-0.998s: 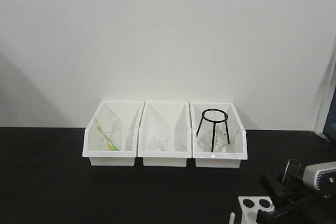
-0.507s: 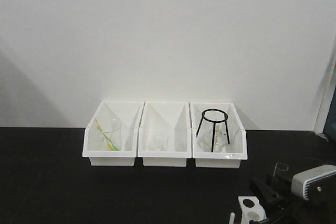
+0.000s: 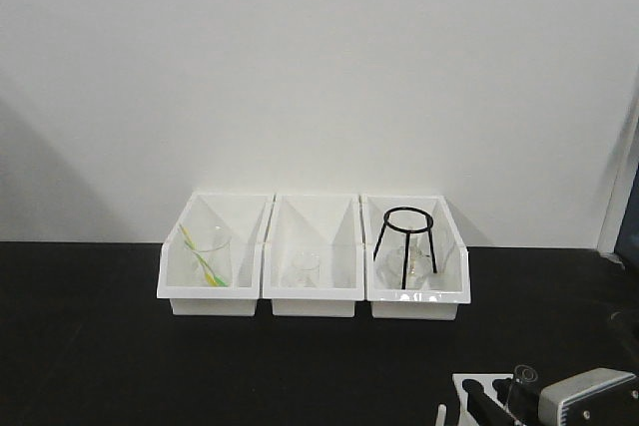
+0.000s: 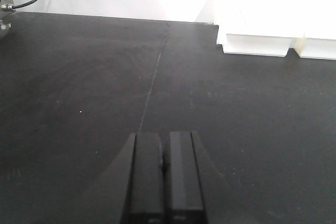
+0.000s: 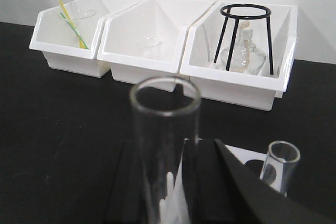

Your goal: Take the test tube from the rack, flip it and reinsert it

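Observation:
My right gripper [image 5: 168, 148] is shut on a clear test tube [image 5: 165, 124]. The tube stands upright between the black fingers [image 5: 210, 174] with its open rim on top. The white rack [image 5: 242, 155] lies just behind and to the right of the jaws, and white pegs show through the tube's glass. A second identical tube [image 5: 281, 165] stands in a rack hole at the right. In the front view the right gripper [image 3: 504, 408], the rack [image 3: 477, 386] and a tube rim [image 3: 524, 374] sit at the bottom right. My left gripper [image 4: 164, 153] is shut and empty over the black table.
Three white bins stand in a row at the back: the left bin [image 3: 175, 298] holds a beaker with a yellow-green stick, the middle bin [image 3: 313, 304] a small beaker, the right bin [image 3: 417, 306] a black tripod [image 3: 407, 241] over a flask. A white wall is behind them.
My right gripper has come down and a little to the left with the tube. The tube's rim now sits much lower, close above the rack. The left arm has not moved.

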You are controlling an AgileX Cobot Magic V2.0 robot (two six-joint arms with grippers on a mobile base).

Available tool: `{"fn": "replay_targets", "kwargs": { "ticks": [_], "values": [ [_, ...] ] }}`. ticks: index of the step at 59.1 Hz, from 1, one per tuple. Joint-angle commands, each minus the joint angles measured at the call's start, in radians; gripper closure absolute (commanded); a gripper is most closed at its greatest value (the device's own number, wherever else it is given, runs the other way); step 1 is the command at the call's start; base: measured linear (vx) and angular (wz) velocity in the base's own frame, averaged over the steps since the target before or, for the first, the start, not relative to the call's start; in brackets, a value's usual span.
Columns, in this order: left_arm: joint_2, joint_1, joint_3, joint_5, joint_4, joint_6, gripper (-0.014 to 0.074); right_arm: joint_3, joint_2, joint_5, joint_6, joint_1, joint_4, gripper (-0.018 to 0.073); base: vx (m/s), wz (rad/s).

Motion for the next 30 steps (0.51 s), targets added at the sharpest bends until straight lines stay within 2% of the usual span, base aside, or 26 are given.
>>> {"fn": "replay_targets", "kwargs": {
  "ticks": [1,8,15,30],
  "values": [
    [-0.013,-0.007,0.000,-0.087,-0.003,0.000,0.0603,-0.018,0.011,-0.103,-0.006,0.002,-0.004,0.0435,0.00,0.00],
    [-0.013,-0.007,0.000,-0.087,-0.003,0.000,0.0603,-0.018,0.052,-0.101,-0.004,0.002,-0.004,0.0415,0.00,0.00],
    [-0.013,-0.007,0.000,-0.087,-0.003,0.000,0.0603,-0.018,0.068,-0.101,-0.004,0.002,-0.005,0.0354,0.00,0.00],
    [-0.013,-0.007,0.000,-0.087,-0.003,0.000,0.0603,-0.018,0.054,-0.110,-0.004,0.002,-0.005,0.0097,0.00,0.00]
  ]
}}
